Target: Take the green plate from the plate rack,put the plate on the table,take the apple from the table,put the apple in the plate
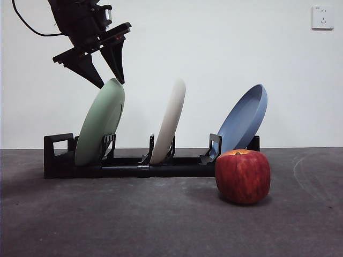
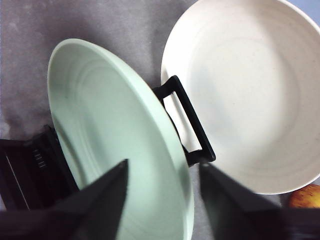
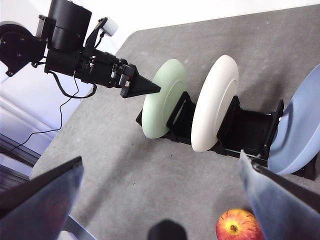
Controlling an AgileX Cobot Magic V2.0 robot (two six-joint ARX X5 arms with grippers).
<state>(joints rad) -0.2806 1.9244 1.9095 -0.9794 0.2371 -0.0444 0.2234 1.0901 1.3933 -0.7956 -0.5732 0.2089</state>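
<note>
The green plate [image 1: 100, 126] [image 2: 107, 140] [image 3: 164, 102] stands tilted in the end slot of the black plate rack [image 1: 134, 170] [image 3: 250, 125], by its loop end. My left gripper [image 1: 111, 83] [image 2: 162, 167] [image 3: 150, 89] is open, with one jaw on each side of the plate's top rim; I cannot tell whether they touch it. The red apple [image 1: 243, 176] [image 3: 239, 225] rests on the table [image 1: 161, 225] in front of the rack's other end. My right gripper [image 3: 161, 160] hangs open high above the table, holding nothing.
A white plate [image 1: 170, 120] [image 2: 250, 90] leans in the middle slot and a blue plate [image 1: 244, 120] [image 3: 300, 130] in the far slot, just behind the apple. A wall socket [image 1: 322, 17] is at the upper right. A cable [image 3: 65, 115] trails from the left arm.
</note>
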